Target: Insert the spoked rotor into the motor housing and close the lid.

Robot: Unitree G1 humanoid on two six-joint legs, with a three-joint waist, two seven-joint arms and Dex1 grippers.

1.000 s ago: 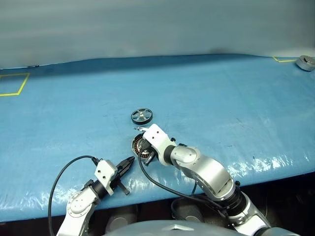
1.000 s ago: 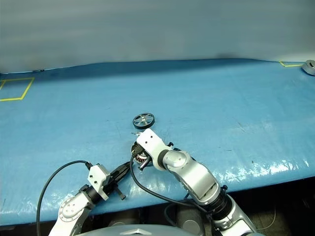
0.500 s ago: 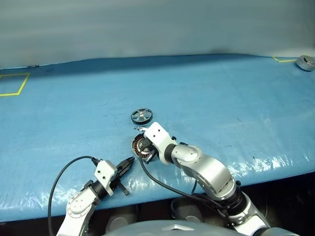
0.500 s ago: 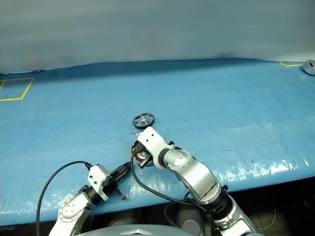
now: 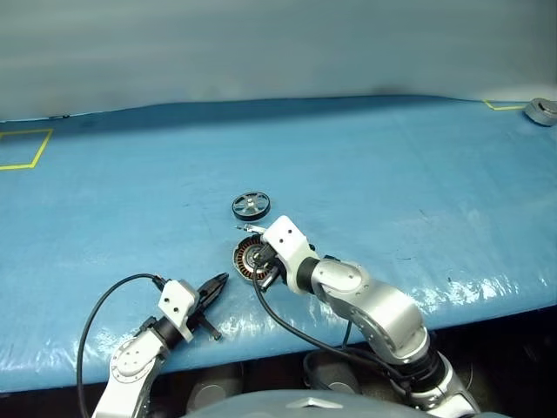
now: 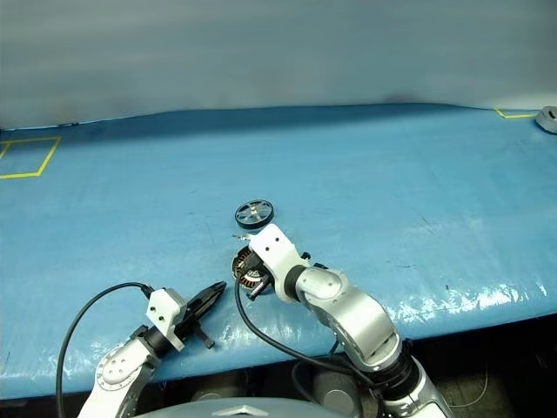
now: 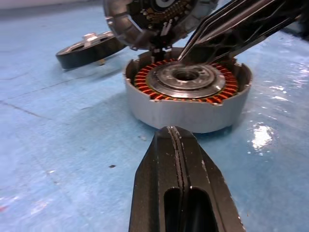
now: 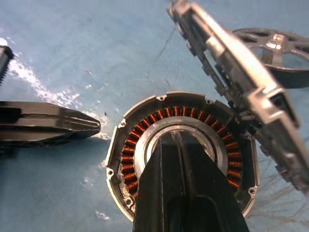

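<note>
Two arms reach over the blue surface [image 5: 418, 174] in the left eye view. The motor housing [image 5: 246, 259] sits flat near the front edge. The spoked rotor [image 5: 251, 205] lies flat just beyond it, on the side away from the robot, apart from it. The right hand [image 5: 264, 264] comes in over the housing from the right. The left hand [image 5: 217, 284] hangs low on the near left of the housing, close but not touching. We judge the right hand the nearer to the rotor, which lies straight past the housing from it.

From the left wrist view we look along the left hand's own fingers, pressed together and holding nothing, pointing at the housing wall. Copper windings ring the open, empty centre. The lid [image 7: 159, 14] stands tilted up at the far rim, between housing and rotor. The right hand's dark fingers slant in over the housing's centre, clear of the lid.

From the right wrist view the right hand's fingers are pressed together, pinching nothing, with their tip over the housing's bore. The rotor's axis stands upright, so we judge it needs lifting over the raised lid or around it, then lowering straight into the bore
</note>
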